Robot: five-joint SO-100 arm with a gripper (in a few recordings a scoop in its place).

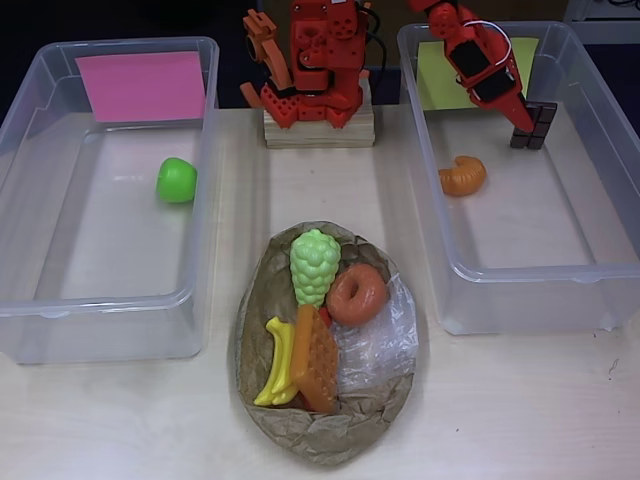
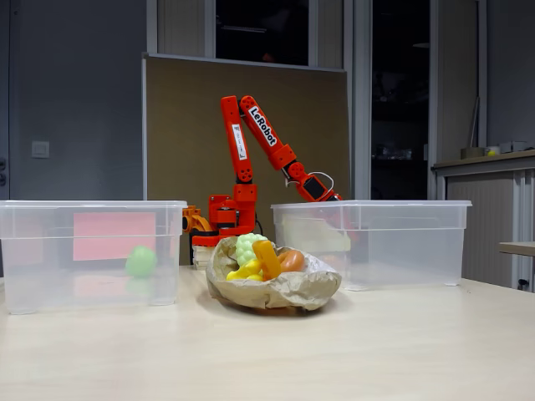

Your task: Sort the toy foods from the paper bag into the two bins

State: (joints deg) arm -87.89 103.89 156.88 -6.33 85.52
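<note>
Red two-finger gripper [image 1: 522, 122] upper right, clamped on dark brown plastic chocolate bar [image 1: 535, 125]: light, rigid, slick; pinch narrow edges

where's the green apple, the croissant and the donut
green apple [image 1: 176, 180], overhead view, middle of its round body
croissant [image 1: 462, 176], overhead view, centre of its curved back
donut [image 1: 356, 294], overhead view, on the ring's right side

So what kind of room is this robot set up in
Probably an office or lab room, not a home. The fixed view shows a brown pinboard-like partition behind the red robot arm, a wide pale tabletop, and tall dark windows beside a grey cabinet.
</note>
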